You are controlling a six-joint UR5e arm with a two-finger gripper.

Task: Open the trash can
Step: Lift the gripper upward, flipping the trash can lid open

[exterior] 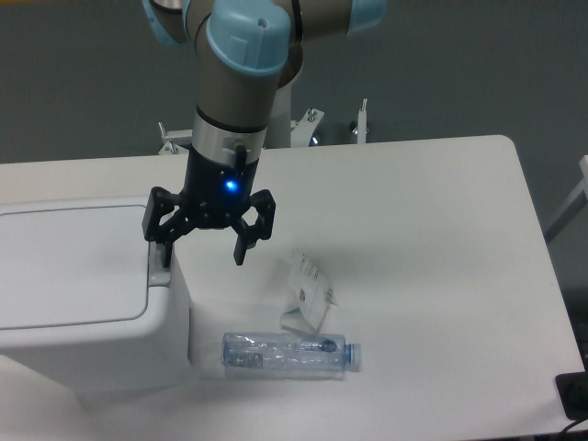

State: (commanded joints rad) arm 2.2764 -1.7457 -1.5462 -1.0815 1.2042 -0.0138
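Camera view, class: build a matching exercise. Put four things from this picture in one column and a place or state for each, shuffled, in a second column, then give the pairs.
1. large white plastic trash can
2. clear plastic bottle
3. black two-finger gripper
4. white paper label

A. lying on its side
B. lid shut
C. jaws spread, over the bin's right edge
D. crumpled, just behind the bottle

Pairs: 1-B, 2-A, 3-C, 4-D

Clear bottle (289, 355) lying beside crumpled wrapper (309, 292) on table (432, 239).
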